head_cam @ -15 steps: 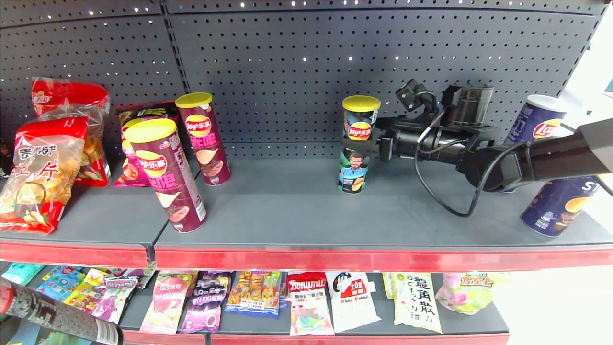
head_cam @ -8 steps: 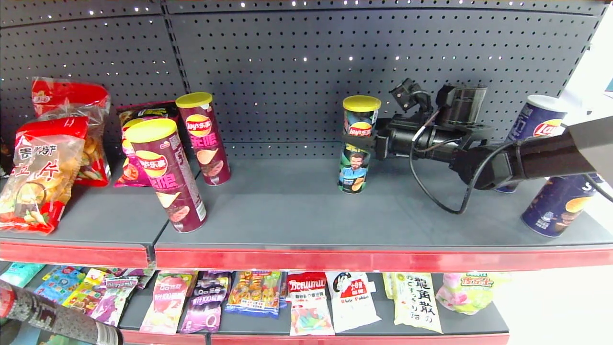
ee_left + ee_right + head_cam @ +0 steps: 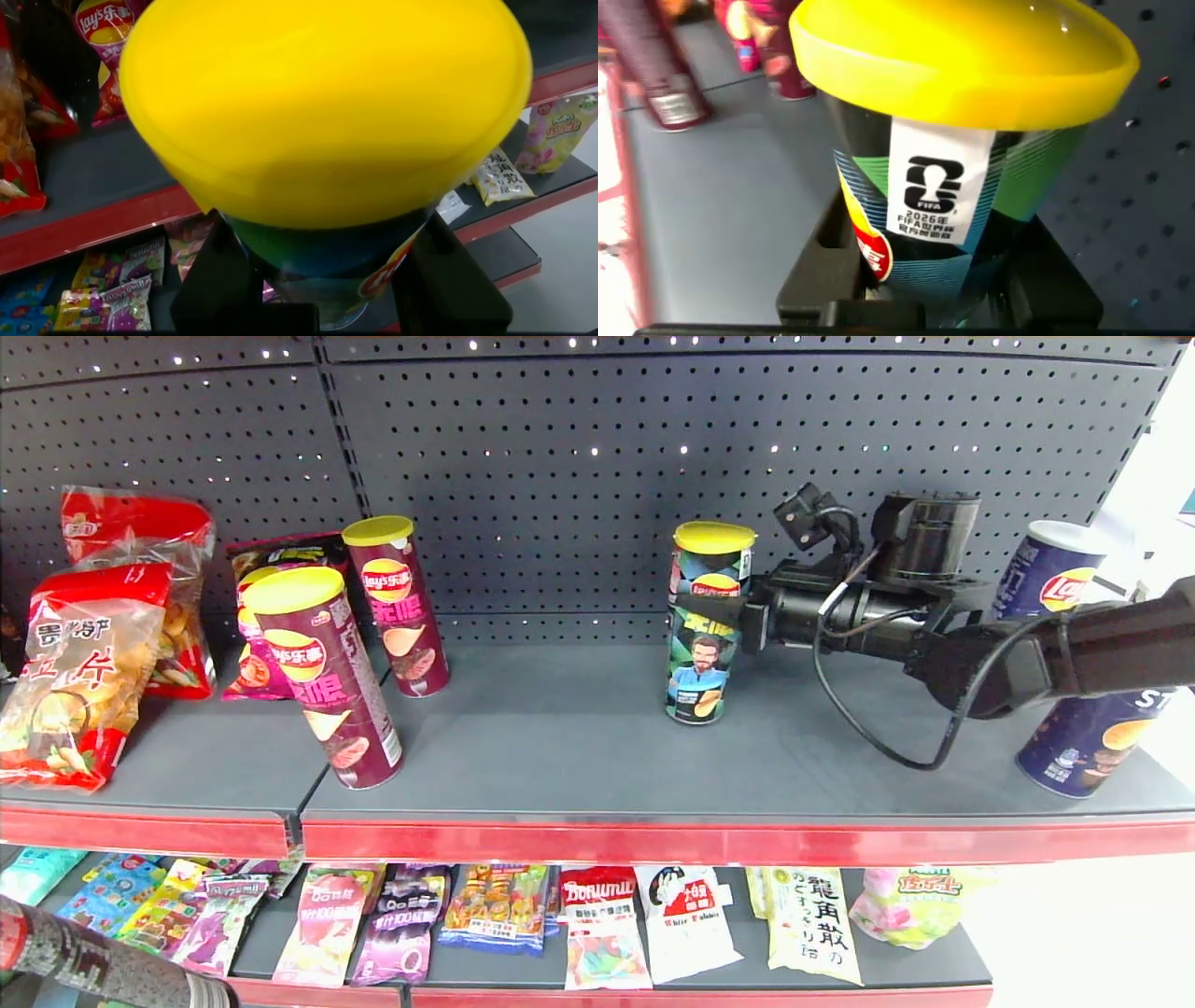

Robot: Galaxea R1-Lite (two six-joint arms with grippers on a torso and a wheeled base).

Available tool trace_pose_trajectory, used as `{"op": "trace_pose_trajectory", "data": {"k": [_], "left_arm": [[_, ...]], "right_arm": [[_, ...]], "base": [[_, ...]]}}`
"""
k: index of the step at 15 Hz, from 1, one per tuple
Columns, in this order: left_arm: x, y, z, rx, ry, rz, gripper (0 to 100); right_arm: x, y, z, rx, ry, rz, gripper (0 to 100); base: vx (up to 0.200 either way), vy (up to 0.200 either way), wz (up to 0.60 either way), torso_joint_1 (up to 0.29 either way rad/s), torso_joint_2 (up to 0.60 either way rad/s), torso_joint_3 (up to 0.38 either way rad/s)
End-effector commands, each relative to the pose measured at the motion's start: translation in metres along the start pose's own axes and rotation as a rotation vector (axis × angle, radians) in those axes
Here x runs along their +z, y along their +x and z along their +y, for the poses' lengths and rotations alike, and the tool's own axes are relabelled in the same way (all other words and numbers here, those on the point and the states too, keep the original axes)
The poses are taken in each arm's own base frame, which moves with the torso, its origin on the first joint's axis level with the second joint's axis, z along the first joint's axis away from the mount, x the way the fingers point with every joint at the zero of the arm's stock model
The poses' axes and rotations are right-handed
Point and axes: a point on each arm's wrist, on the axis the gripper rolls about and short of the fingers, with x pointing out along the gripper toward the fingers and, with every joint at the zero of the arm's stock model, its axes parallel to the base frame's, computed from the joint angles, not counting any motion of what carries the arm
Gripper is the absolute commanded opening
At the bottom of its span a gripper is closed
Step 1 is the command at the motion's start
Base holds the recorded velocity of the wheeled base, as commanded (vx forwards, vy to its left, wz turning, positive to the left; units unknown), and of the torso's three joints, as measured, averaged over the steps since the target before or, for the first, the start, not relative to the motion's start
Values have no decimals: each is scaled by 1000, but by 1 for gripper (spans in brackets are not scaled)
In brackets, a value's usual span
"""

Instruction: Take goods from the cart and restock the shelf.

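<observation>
At mid-frame the right hand (image 3: 714, 611) clenched the upright yellow-lidded can (image 3: 702, 663) from its right. The can's long axis was vertical, its base on or just above the shelf (image 3: 560, 747). The left hand (image 3: 322, 289) grasped a second can (image 3: 327, 103).

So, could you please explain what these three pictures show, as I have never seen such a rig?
It is a two-armed robot restocking a shop shelf. The wide picture comes from its head camera; the other two from cameras on its wrists. The right gripper clamps a yellow-lidded chip can, upright over the upper shelf board; the right wrist view shows it close. The left gripper holds a second yellow-lidded can. Purple cans, blue cans and snack bags stand on the board; sweet packets lie below.
</observation>
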Motion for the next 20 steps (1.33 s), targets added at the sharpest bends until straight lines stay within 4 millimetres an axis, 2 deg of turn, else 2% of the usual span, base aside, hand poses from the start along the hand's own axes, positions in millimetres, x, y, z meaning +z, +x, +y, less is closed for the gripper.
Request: {"op": "trace_pose_trajectory", "data": {"k": [1,3,7,11,16,20], "left_arm": [[1,-1,0,0,2,-5,0],[1,0,0,0,1,-3,0],[0,0,0,-1,1,-3,0],[1,0,0,-3,1,-2,0],[0,0,0,-1,0,-3,0],[0,0,0,-2,1,-1,0]], "right_arm": [[28,-34,36,-8,3,-23,0],[28,-48,49,-51,24,-8,0],[19,-65,63,-84,23,17,0],[5,-59,84,-75,16,5,0],[-11,-46,82,-77,8,-5,0],[-18,-44,91,-47,15,16,0]], "base": [[0,0,0,0,0,0],[0,0,0,0,0,0],[0,0,0,0,0,0],[0,0,0,0,0,0],[0,0,0,0,0,0],[0,0,0,0,0,0]]}}
